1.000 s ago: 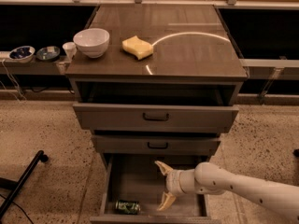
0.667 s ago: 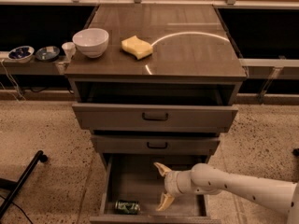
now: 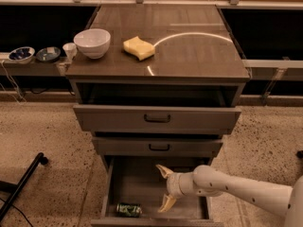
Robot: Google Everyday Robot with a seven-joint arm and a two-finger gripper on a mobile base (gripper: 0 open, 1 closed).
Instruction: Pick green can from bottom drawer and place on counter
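The back of the bottom drawer (image 3: 135, 181) is hidden under the middle drawer (image 3: 123, 146) above it, and its front edge is cut off at the bottom of the picture. The gripper (image 3: 164, 187) hangs inside the bottom drawer with its two jaws spread apart, and its white arm (image 3: 246, 193) covers the drawer's right side and runs out of the picture. The green can (image 3: 129, 209) lies near the drawer's front left corner, and its pale marks are too small to read.

Pincer (image 3: 160, 188) low down, seemingly spread wide, facing left
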